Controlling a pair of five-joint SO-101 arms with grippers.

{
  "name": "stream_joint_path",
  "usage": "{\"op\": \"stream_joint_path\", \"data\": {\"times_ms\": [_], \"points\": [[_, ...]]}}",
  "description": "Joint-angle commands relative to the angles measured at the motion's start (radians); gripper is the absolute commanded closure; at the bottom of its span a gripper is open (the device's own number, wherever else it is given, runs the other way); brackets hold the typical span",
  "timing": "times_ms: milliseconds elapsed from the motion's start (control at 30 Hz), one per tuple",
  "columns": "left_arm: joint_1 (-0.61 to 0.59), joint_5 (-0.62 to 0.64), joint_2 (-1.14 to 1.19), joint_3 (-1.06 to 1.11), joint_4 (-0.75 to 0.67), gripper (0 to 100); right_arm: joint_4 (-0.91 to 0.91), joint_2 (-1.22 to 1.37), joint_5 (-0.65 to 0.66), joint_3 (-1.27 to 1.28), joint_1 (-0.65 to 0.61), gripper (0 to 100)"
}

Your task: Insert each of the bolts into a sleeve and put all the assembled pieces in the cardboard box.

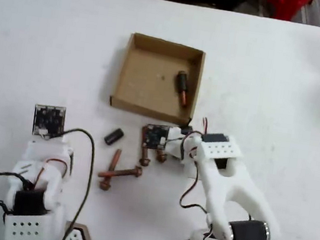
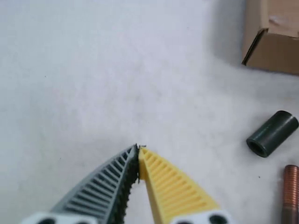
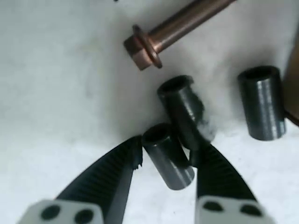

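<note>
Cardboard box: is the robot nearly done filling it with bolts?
Not nearly. One assembled piece lies in the cardboard box. The right gripper is open around a sleeve on the table. Several loose bolts and other sleeves lie outside, so most is left.

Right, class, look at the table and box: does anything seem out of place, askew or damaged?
Nothing looks damaged. Two loose bolts lie crossed on the table, and one sleeve lies apart from the other sleeves by the right gripper. The cardboard box holds one assembled piece.
</note>
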Motion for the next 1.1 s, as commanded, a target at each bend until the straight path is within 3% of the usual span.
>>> {"op": "stream_joint_path", "data": {"times_ms": [0, 200, 333, 700, 900, 1067], "points": [[-0.01, -0.011, -0.008, -0.002, -0.005, 98, -0.015, -0.019, 0.009, 0.003, -0.015, 87.8], [-0.01, -0.011, -0.008, -0.002, -0.005, 98, -0.016, -0.019, 0.011, 0.003, -0.015, 98.1], [-0.01, -0.011, -0.008, -0.002, -0.005, 98, -0.016, -0.024, -0.018, 0.0, 0.004, 98.2], [-0.01, -0.011, -0.008, -0.002, -0.005, 98, 0.045, -0.03, -0.795, -0.106, 0.159, 98.2], [-0.01, -0.011, -0.008, -0.002, -0.005, 98, 0.2, -0.03, -1.007, -0.195, 0.171, 98.2], [-0.01, -0.011, -0.008, -0.002, -0.003, 98, 0.231, -0.03, -1.031, -0.201, 0.213, 98.2]]}}
